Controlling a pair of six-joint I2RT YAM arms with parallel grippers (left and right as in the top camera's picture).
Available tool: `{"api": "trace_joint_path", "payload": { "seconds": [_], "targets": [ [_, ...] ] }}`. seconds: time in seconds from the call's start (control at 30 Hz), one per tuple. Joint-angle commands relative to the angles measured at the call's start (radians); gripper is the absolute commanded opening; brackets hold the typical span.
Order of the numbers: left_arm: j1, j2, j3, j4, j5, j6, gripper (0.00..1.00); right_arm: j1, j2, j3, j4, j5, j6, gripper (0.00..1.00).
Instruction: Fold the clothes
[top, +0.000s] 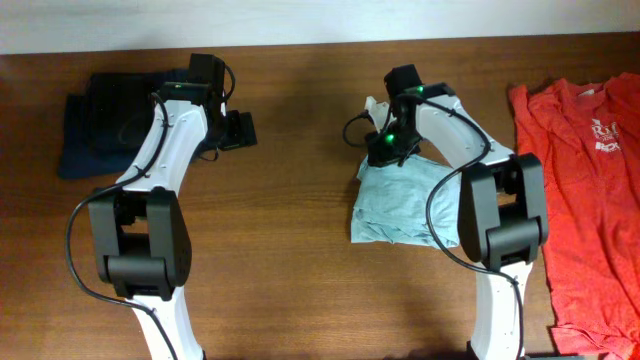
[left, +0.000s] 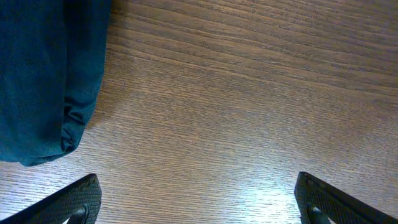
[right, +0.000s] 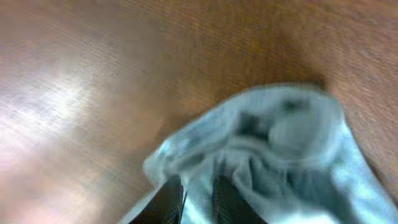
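Note:
A light blue garment (top: 400, 205) lies folded at the table's middle right. My right gripper (top: 383, 135) is part open at its upper left corner and does not hold that corner; the wrist view shows the cloth (right: 280, 143) beneath the parted fingers (right: 199, 196). A dark navy garment (top: 105, 120) lies folded at the far left, with its edge in the left wrist view (left: 43, 81). My left gripper (top: 238, 130) is open and empty beside it, over bare wood (left: 199, 202). A red t-shirt (top: 585, 190) lies spread at the right edge.
The wooden table (top: 280, 230) shows bare wood between the two arms and in front of the navy garment. The red t-shirt runs off the right edge of the overhead view.

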Motion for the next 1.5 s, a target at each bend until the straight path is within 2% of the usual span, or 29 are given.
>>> {"api": "trace_joint_path", "payload": {
  "seconds": [0.0, 0.23, 0.33, 0.5, 0.73, 0.83, 0.9, 1.03, 1.17, 1.27, 1.37, 1.47],
  "targets": [
    [0.0, -0.021, 0.013, 0.0, 0.004, 0.001, 0.99, 0.005, -0.123, 0.079, -0.08, -0.01, 0.013, 0.22],
    [0.0, -0.021, 0.013, 0.0, 0.004, 0.001, 0.99, 0.005, -0.201, 0.077, -0.346, -0.009, 0.015, 0.23],
    [0.001, -0.021, 0.013, 0.0, 0.004, 0.001, 0.99, 0.011, -0.199, 0.037, -0.401, -0.009, 0.015, 0.23],
    [0.0, -0.021, 0.013, 0.0, 0.004, 0.001, 0.99, 0.024, -0.199, -0.101, -0.339, -0.009, 0.017, 0.23],
    [0.0, -0.021, 0.013, 0.0, 0.004, 0.001, 0.99, 0.025, -0.199, -0.335, -0.16, -0.044, 0.06, 0.23],
    [0.0, -0.021, 0.013, 0.0, 0.004, 0.0, 0.99, 0.025, -0.199, -0.369, -0.117, -0.066, 0.06, 0.23],
    [0.0, -0.021, 0.013, 0.0, 0.004, 0.001, 0.99, 0.024, -0.201, -0.357, -0.127, -0.079, 0.06, 0.19],
    [0.0, -0.021, 0.013, 0.0, 0.004, 0.001, 0.99, 0.023, -0.231, -0.259, -0.209, -0.098, 0.052, 0.19],
    [0.0, -0.021, 0.013, 0.0, 0.004, 0.001, 0.99, 0.004, -0.285, -0.109, -0.311, -0.022, 0.061, 0.19],
    [0.0, -0.021, 0.013, 0.0, 0.004, 0.001, 0.99, -0.059, -0.326, -0.006, -0.389, 0.086, 0.121, 0.2],
    [0.0, -0.021, 0.013, 0.0, 0.004, 0.001, 0.99, -0.154, -0.356, 0.05, -0.438, 0.124, 0.121, 0.2],
    [0.0, -0.021, 0.013, 0.0, 0.004, 0.001, 0.99, -0.28, -0.377, 0.058, -0.462, 0.143, 0.12, 0.37]
  ]
}}
